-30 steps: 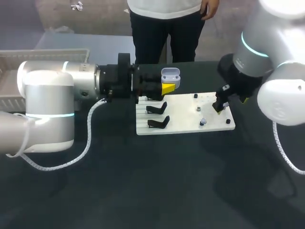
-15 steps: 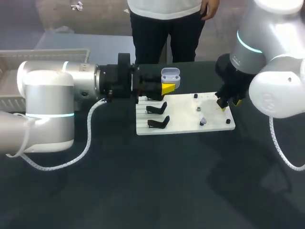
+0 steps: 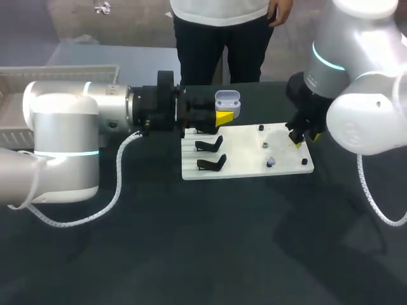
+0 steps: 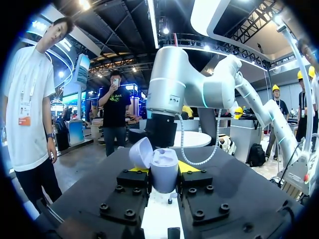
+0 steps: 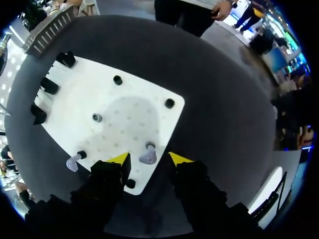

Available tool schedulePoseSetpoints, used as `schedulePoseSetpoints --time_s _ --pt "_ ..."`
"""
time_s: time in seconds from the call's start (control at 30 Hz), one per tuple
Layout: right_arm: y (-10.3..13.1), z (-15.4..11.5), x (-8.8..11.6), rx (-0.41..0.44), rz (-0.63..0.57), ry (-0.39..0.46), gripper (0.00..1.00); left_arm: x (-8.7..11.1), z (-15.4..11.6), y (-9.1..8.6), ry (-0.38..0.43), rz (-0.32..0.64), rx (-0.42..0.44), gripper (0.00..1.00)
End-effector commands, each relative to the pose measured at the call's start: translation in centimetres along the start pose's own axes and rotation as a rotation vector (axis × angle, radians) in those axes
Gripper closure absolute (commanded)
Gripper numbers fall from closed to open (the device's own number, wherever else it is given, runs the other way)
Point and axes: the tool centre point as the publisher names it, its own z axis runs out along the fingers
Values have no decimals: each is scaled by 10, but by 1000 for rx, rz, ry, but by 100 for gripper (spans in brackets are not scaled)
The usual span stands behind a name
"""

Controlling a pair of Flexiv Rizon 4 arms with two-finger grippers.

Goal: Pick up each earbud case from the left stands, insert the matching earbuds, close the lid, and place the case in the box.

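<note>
The left claw [image 3: 222, 118] grips the open earbud case [image 3: 227, 101] by its sides. The right claw [image 5: 149, 159] stands open over an earbud [image 5: 147, 156], which is probably light and slippery and best pinched gently across its body.

The head camera looked down from behind onto the dark table [image 3: 191, 254]. The left wrist camera faced level across it; the right's looked steeply down, close. All seemingly shared the flat white pegged board [image 3: 248, 159].

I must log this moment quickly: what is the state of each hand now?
Left hand: closed on the earbud case, its lid open.
Right hand: open, over an earbud on the white board.
</note>
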Motion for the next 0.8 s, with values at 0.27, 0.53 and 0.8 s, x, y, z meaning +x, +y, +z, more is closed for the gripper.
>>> schedulePoseSetpoints --time_s 0.27,0.53,0.8 --pt "-2 5 -6 -2 3 9 58 1 0 -1 -5 4 -4 100" --pt "-2 5 -7 -2 6 13 58 1 0 -1 -5 4 -4 100" --pt "0 3 -7 0 5 14 59 1 0 -1 -5 4 -4 100"
